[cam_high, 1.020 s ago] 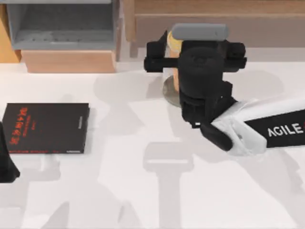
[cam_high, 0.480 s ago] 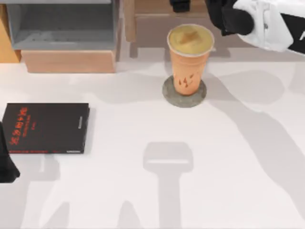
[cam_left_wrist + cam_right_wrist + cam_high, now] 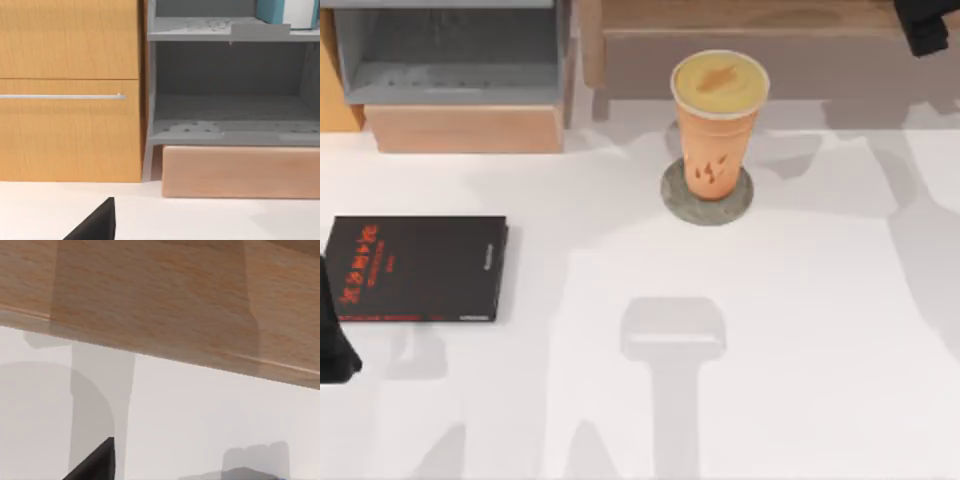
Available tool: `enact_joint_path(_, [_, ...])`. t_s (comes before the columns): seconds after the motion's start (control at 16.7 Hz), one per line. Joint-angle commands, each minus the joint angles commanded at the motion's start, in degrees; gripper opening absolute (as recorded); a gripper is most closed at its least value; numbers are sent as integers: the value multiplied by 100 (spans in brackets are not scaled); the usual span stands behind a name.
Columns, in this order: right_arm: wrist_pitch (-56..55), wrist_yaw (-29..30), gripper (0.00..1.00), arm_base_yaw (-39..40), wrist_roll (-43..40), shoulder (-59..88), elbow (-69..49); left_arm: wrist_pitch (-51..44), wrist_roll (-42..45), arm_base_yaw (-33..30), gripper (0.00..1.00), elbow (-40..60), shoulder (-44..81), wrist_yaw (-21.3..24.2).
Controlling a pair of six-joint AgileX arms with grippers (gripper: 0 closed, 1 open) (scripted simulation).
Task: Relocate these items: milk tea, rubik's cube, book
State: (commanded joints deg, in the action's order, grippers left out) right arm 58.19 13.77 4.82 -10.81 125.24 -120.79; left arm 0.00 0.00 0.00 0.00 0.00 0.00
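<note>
The milk tea point(image 3: 718, 125), a tapered orange cup with dark marks and a white-rimmed top, stands upright on a round grey coaster point(image 3: 672, 196) at the back middle of the table. Nothing holds it. My right gripper point(image 3: 925, 25) is far off at the back right corner, over the wooden shelf. My left gripper point(image 3: 332, 345) is parked at the left edge. The teal-and-white box sits on the upper grey shelf in the left wrist view. The rubik's cube is out of view.
A black book with red lettering point(image 3: 418, 268) lies flat at the left. A grey open shelf unit point(image 3: 450, 60) on a wooden base stands at the back left, beside an orange cabinet point(image 3: 70, 90). A long wooden shelf point(image 3: 740, 40) runs along the back.
My right arm has drawn away from the milk tea, going up and off to the back right. The cup stays on its coaster. The left arm has not moved.
</note>
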Motion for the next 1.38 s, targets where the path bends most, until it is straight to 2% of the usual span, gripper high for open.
enact_joint_path(0.24, [1754, -820, 100, -1159, -945, 768, -801, 0, 0, 0, 100, 0, 0, 0])
enact_joint_path(0.48, [2568, -1310, 100, -1857, -1575, 1245, -1141, 0, 0, 0, 100, 0, 0, 0])
enact_joint_path(0.96, [2512, -1346, 100, -1896, -1615, 1262, -1046, 0, 0, 0, 100, 0, 0, 0])
enact_joint_path(1.38, [1284, -1348, 100, -1900, -1618, 1233, 221, 0, 0, 0, 100, 0, 0, 0])
